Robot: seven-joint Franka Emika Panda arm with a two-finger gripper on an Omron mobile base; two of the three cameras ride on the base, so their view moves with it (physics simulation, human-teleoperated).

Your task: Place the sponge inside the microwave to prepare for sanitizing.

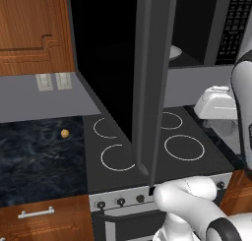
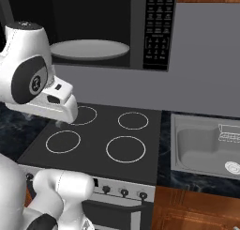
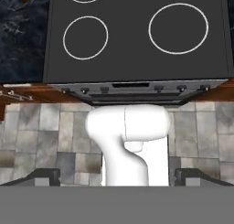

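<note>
Microwave (image 2: 140, 32) door (image 1: 152, 87) hangs open over the stove (image 3: 137, 35), plate (image 2: 89, 49) bare. Gripper (image 3: 117, 177) is spread wide, holding nothing, looking down at the floor. I can't spot the sponge, so its direction is unknown.

Dark marbled counter (image 1: 34, 156) beside black stovetop (image 1: 192, 132) with four white burner rings. On the counter at about 10 o'clock from the near-left ring, a small tan ball (image 1: 64, 133), alone. At 3 o'clock of the stove, a grey sink (image 2: 206, 147) set into the counter.
</note>
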